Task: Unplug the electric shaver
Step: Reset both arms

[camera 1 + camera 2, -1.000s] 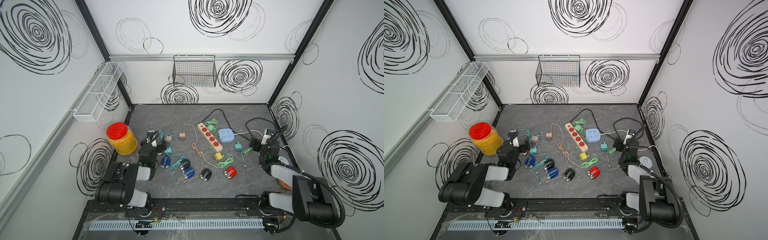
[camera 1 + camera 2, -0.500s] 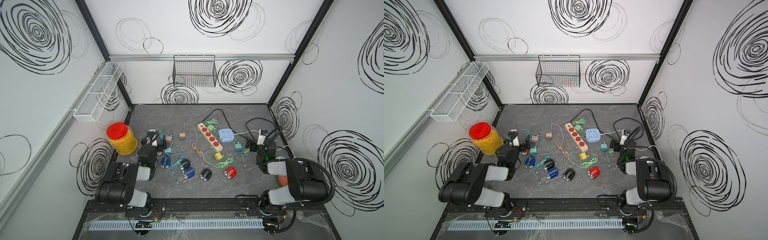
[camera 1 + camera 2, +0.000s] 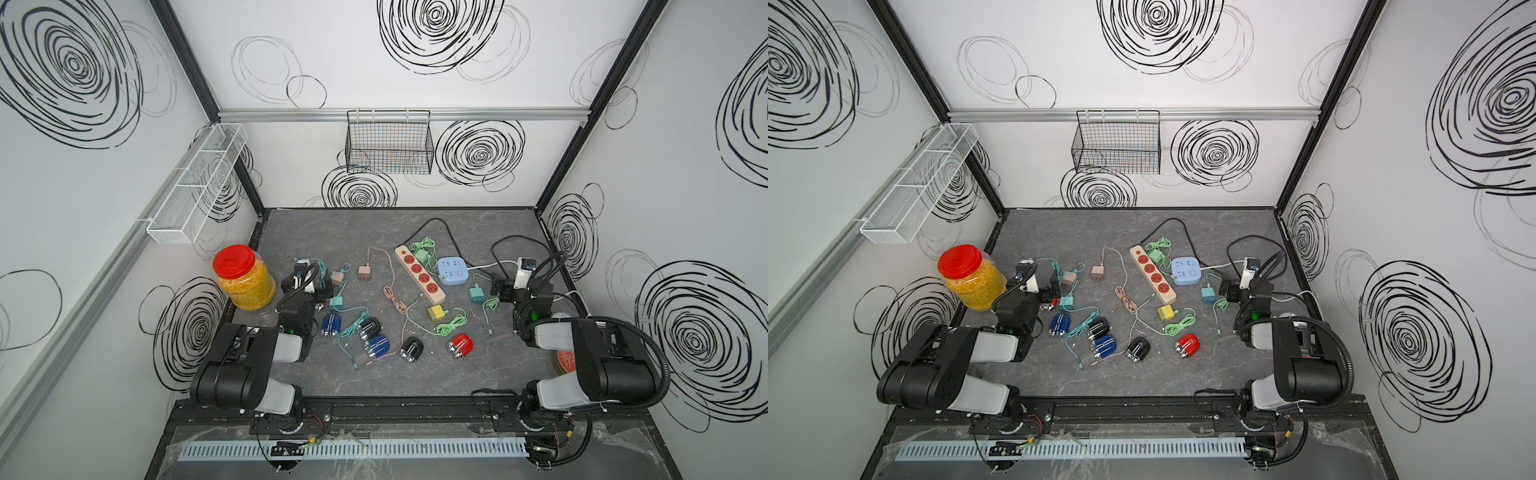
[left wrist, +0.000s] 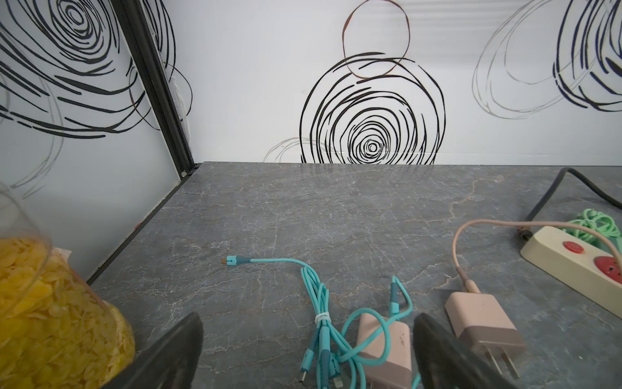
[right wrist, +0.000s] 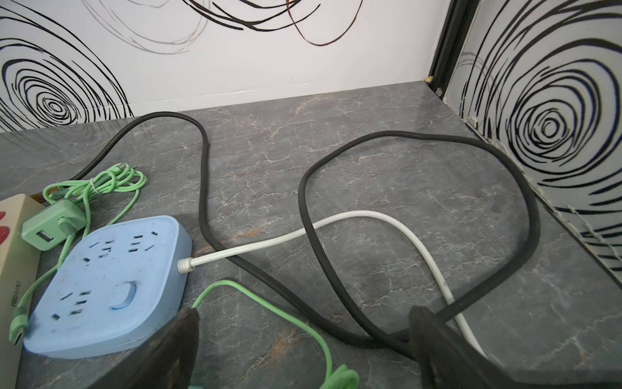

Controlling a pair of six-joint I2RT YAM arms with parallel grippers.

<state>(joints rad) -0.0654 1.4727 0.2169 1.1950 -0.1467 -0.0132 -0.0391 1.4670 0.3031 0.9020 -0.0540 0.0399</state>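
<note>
- Toward the table front, mid-table: five electric shavers (image 3: 378, 345) lie clustered; can't tell which is plugged.
- left gripper (image 4: 306, 352): jaws wide, empty, straddling teal cable (image 4: 319, 310) and pink charger (image 4: 387, 343).
- right gripper (image 5: 303, 333): jaws wide, empty, beside blue power strip (image 5: 111, 286).

Table (image 3: 353, 232) left edge: the jar (image 3: 244, 276) stands at it, about midway.
Table middle: the long power strip (image 3: 419, 279) lies slantwise, its cord running toward the back edge.
Right of it: the square power strip (image 3: 454, 270), just beside.
Between jar and long strip: a plug adapter (image 3: 365, 272).
Before the long strip's near end: a block charger (image 3: 435, 312).
Nearer the front edge: five shavers (image 3: 377, 345) in a loose row.
Back wall: a wire basket (image 3: 388, 141) hangs above the back edge.
Left wall: a wire shelf (image 3: 195, 187) hangs above the jar.
</note>
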